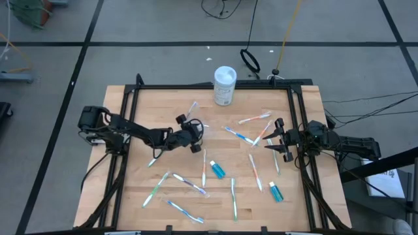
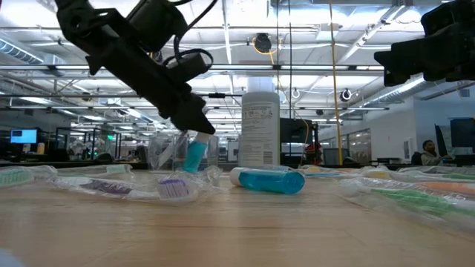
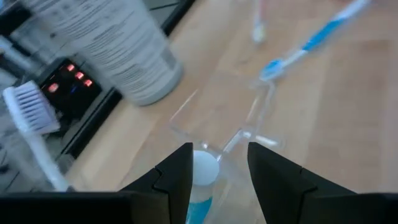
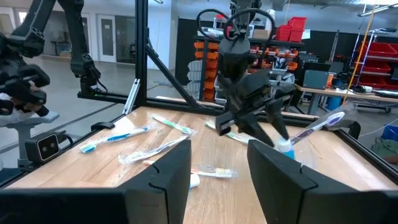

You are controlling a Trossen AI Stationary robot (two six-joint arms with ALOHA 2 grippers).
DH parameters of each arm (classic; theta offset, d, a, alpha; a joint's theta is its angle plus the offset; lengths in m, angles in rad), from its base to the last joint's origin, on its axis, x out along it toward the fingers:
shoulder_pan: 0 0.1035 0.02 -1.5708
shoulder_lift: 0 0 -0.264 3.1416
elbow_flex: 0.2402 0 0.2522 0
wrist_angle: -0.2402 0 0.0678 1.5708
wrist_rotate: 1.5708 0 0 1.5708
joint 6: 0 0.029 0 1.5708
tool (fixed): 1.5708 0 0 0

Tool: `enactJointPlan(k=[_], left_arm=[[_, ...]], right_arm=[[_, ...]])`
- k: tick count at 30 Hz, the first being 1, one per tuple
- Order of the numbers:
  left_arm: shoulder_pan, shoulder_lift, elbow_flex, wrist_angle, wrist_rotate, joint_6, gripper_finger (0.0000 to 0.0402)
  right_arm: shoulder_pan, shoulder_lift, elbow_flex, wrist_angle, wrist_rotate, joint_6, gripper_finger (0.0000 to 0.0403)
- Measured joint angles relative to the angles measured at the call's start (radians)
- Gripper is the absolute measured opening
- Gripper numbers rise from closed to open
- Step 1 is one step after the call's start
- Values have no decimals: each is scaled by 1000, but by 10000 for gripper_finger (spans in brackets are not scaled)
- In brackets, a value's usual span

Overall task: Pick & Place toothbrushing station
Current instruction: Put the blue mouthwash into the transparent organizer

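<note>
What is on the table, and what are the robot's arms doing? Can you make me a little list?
left gripper: jaws shut on a tube, at the cup
right gripper: jaws open, empty, near the table's right edge
other tubes: two, lying flat
brushes: scattered flat on the table
bottle: upright at the far edge
</note>
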Motion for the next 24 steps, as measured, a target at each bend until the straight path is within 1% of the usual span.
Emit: enactJointPlan(k=[4, 6, 10, 15, 24], left_arm=[[3, -2, 16, 7, -35, 8, 159], [12, -2, 16, -16, -35, 12, 159], [39, -2, 16, -54, -36, -28, 159], [68, -2, 16, -57, -37, -73, 159], [94, -2, 16, -62, -42, -74, 159]], right_arm=[[0, 0, 0, 0, 0, 0, 151], [0, 0, 0, 0, 0, 0, 151], [0, 0, 0, -2, 0, 0, 151], [0, 0, 0, -2, 0, 0, 151], [0, 0, 0, -3, 0, 0, 151]])
